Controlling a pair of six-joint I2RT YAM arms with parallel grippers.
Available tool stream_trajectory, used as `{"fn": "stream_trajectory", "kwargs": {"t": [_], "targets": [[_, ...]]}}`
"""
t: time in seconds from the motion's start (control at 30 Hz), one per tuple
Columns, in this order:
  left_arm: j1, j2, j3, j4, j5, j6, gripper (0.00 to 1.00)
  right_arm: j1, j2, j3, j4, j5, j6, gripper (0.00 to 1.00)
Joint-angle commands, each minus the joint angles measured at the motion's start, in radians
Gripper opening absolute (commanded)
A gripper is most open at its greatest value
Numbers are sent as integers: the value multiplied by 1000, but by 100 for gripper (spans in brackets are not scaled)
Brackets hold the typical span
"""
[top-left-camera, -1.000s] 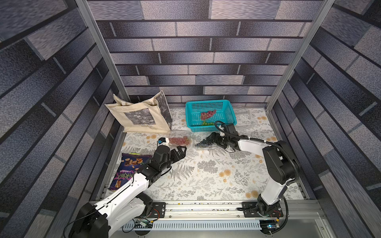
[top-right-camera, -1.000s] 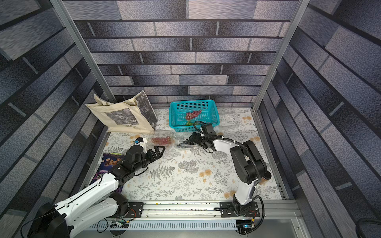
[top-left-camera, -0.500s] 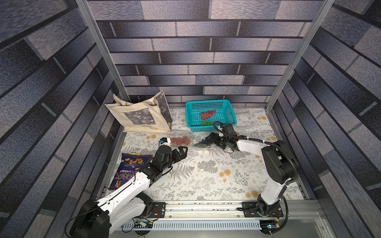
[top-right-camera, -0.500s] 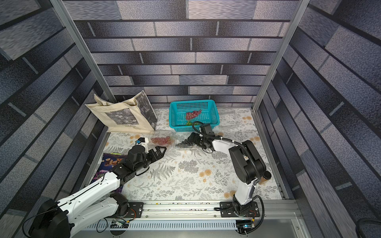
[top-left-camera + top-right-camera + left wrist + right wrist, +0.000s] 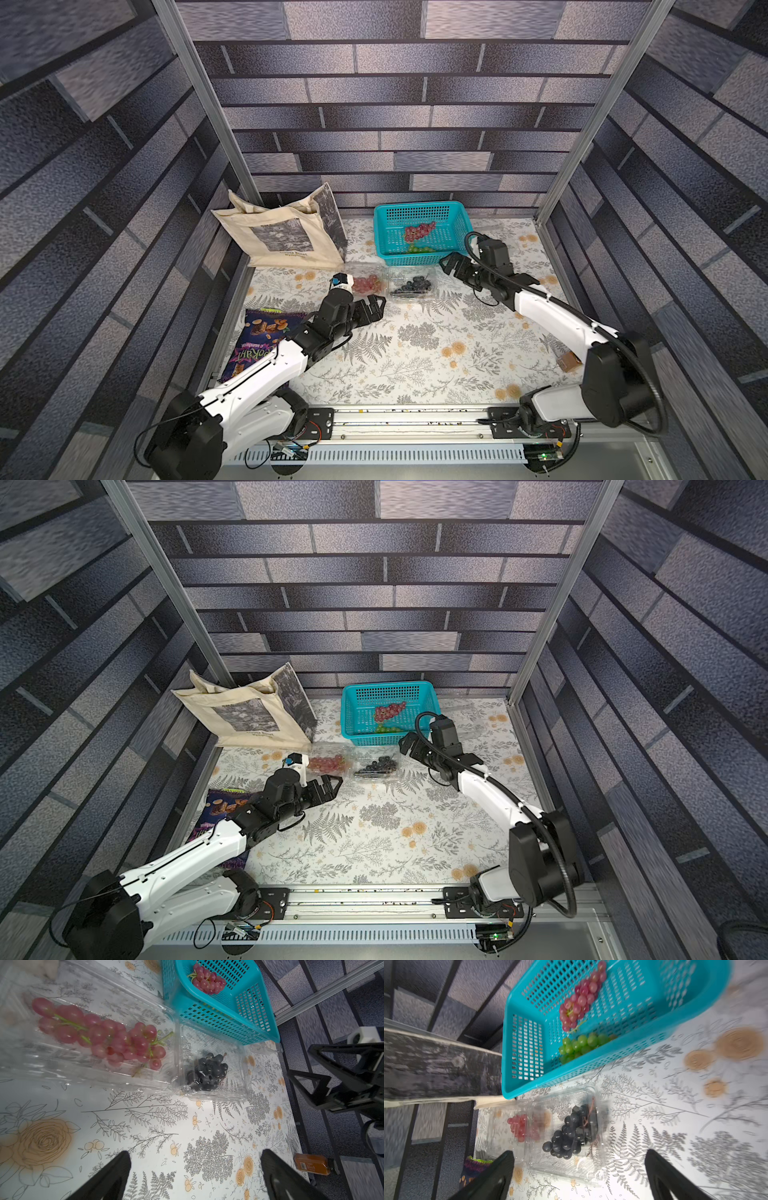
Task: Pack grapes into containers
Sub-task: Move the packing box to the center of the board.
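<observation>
Two clear containers sit side by side in front of the teal basket in both top views. The left container (image 5: 360,274) holds red grapes (image 5: 108,1041). The right container (image 5: 432,293) holds dark grapes (image 5: 571,1134). Inside the basket lie a red bunch (image 5: 579,1003) and a green bunch (image 5: 581,1043). My left gripper (image 5: 374,308) hovers open just in front of the red-grape container, with nothing between its fingers. My right gripper (image 5: 451,266) stands open and empty to the right of the dark-grape container, beside the basket's front corner.
The teal basket (image 5: 419,210) stands at the back centre. A beige tote bag (image 5: 286,237) leans at the back left. A purple snack bag (image 5: 259,332) lies under my left arm. A small brown bottle (image 5: 568,362) sits near the right wall.
My right gripper has drawn back to the right, away from the dark-grape container, and its jaws have spread wider. My left gripper has crept slightly to the right.
</observation>
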Motion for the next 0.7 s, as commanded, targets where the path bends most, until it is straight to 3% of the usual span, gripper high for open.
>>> {"fn": "stream_trajectory", "kwargs": {"t": [0.0,0.23,0.67], "targets": [[-20,40,105,-18,23,100,100,-87,-40,82,-267,159,-98,100],[-66,213,278,11,109,130,100,-243,131,353,-434,293,-231,100],[-66,481,636,-117,249,243,100,-393,526,677,-454,285,-392,96]]}}
